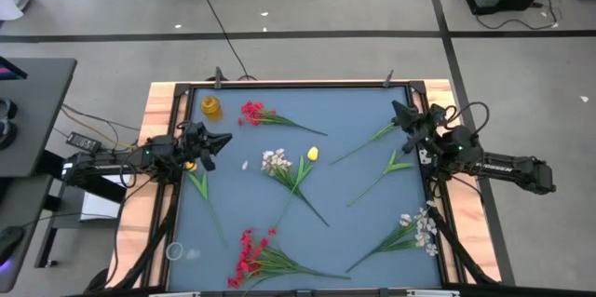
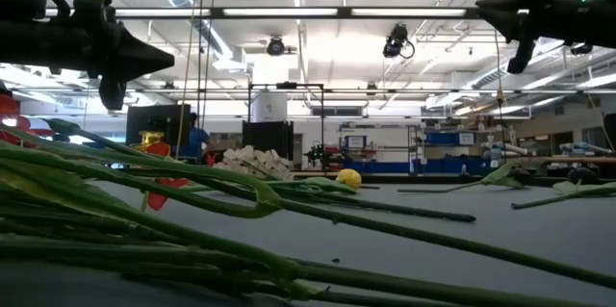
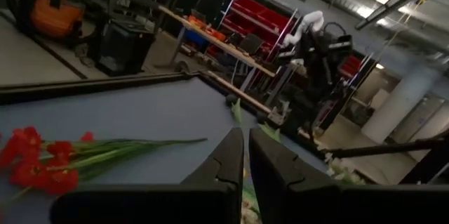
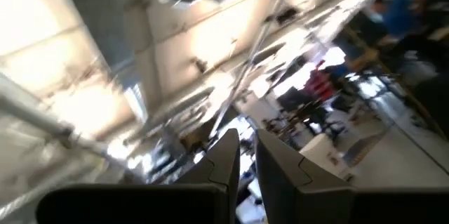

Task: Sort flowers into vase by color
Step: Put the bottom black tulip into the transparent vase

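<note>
High view shows flowers lying all over the blue table (image 1: 354,111). A red bunch (image 1: 253,113) lies near the far left corner, beside a small yellow vase (image 1: 211,106). A white sprig (image 1: 275,160) and a yellow bud (image 1: 312,155) lie in the middle. More red flowers (image 1: 250,252) lie at the near edge, and white ones (image 1: 424,229) at the near right. The left gripper (image 1: 220,141) hangs over the left side with its fingers almost closed on nothing. The right gripper (image 1: 399,111) hangs high at the far right, fingers nearly together, holding nothing.
</note>
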`<state>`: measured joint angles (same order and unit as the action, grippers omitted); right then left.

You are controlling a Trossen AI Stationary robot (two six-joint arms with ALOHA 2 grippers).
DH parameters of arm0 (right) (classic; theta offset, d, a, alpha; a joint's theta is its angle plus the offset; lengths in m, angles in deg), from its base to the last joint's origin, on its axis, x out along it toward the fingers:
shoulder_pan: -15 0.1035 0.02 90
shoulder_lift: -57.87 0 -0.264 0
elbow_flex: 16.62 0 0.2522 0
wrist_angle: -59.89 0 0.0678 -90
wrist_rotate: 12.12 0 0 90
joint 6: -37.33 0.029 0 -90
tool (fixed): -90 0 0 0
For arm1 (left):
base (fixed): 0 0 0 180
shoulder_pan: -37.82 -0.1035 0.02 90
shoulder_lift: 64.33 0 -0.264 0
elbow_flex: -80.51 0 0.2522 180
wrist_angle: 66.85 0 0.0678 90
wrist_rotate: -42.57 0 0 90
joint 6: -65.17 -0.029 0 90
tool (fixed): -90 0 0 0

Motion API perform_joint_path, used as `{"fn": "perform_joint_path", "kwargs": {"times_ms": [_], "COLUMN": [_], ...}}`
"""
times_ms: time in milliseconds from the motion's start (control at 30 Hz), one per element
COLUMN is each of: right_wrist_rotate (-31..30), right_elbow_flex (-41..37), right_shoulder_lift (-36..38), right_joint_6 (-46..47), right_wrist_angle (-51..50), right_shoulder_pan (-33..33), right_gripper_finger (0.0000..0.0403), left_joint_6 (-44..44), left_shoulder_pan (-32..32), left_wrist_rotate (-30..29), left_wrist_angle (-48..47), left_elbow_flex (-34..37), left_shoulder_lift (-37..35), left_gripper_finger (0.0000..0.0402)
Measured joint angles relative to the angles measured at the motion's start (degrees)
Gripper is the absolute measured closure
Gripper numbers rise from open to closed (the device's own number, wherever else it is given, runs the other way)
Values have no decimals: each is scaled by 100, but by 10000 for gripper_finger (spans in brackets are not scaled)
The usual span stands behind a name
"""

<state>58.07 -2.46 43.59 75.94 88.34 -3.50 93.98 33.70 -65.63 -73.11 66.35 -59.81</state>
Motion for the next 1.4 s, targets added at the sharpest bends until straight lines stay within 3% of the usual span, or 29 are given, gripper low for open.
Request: {"fn": "perform_joint_path", "kwargs": {"times_ms": [100,300,500,667,867,1033,1233,1400], "right_wrist_rotate": [-466,217,604,998,1243,1294,1789,1941], "right_elbow_flex": [16,336,824,1736,3024,3827,4677,5211], "right_shoulder_lift": [-90,-568,-1234,-1915,-2895,-3532,-4239,-4791], "right_joint_6": [1042,1578,1840,1834,1734,2413,2765,3007], "right_wrist_angle": [-397,-2004,-2529,-3756,-5255,-6316,-8004,-9161], "right_shoulder_pan": [-5,-1,-3,-7,-55,-298,-498,-287], "right_gripper_finger": [346,346,342,324,292,281,280,280], "left_joint_6": [118,484,890,1142,1222,1395,1313,1204], "left_shoulder_pan": [-29,-152,-140,-140,-140,-144,-271,-496], "left_wrist_rotate": [-2,-45,-56,17,80,183,202,420], "left_wrist_angle": [-129,-349,-420,-454,-444,-540,-1498,-2515], "left_elbow_flex": [-55,-334,-489,-490,-490,-610,-1371,-2038], "left_shoulder_lift": [25,421,986,1289,1552,1712,2117,2607], "left_gripper_finger": [370,363,321,285,280,279,279,276]}}
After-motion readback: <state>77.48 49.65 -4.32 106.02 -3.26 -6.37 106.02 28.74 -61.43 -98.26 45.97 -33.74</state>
